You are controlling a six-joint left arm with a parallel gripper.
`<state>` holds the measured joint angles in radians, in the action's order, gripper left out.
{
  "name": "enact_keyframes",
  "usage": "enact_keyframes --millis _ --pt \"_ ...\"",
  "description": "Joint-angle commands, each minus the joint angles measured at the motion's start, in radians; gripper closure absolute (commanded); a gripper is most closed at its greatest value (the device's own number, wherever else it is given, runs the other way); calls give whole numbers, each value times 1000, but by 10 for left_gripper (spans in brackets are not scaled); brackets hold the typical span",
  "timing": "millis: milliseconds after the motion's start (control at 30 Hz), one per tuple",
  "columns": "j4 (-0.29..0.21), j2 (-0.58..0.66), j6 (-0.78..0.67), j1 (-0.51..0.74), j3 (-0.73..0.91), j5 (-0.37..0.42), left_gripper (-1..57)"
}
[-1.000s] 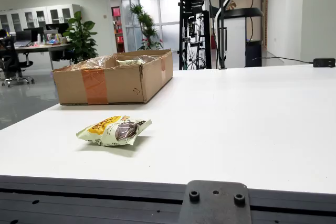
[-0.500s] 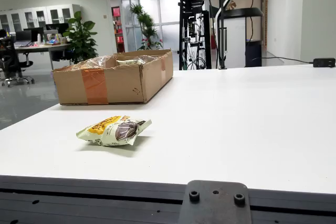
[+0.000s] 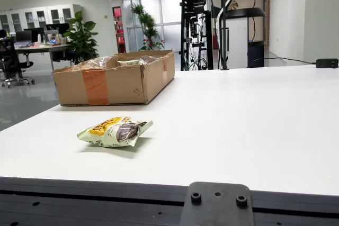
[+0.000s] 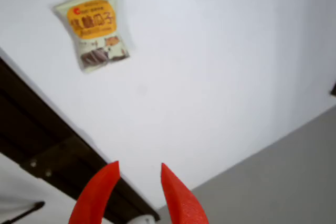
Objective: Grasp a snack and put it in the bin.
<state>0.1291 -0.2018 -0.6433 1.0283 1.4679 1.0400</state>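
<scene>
Side view: low at table [image 3: 254, 130] edge, facing across. Tool-mounted view: high, looking down. Shared: snack [image 3: 115, 131] [image 4: 94, 28].

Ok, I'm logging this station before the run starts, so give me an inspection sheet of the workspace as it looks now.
Surface: white table, bare apart from the items below.
Job's things: snack packet lying flat near the front edge; cardboard box at the far left of the side view, open, with packets already inside.
Clutter: nothing seen.
Grippers: gripper high above the table in the view that rides on it, red fingers apart, holding nothing, well away from the packet.
Cables: black cable and adapter at the table's far right.
Surroundings: open office, potted plants, equipment rack.
</scene>
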Motion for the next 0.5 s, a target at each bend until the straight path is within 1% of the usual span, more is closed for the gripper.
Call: enact_keyframes --millis 33,267,500 --pt "17 -44 -37 8 0 -4 397" --pt "40 -131 -125 13 2 -19 339" --pt "45 -217 -202 6 3 -59 294"
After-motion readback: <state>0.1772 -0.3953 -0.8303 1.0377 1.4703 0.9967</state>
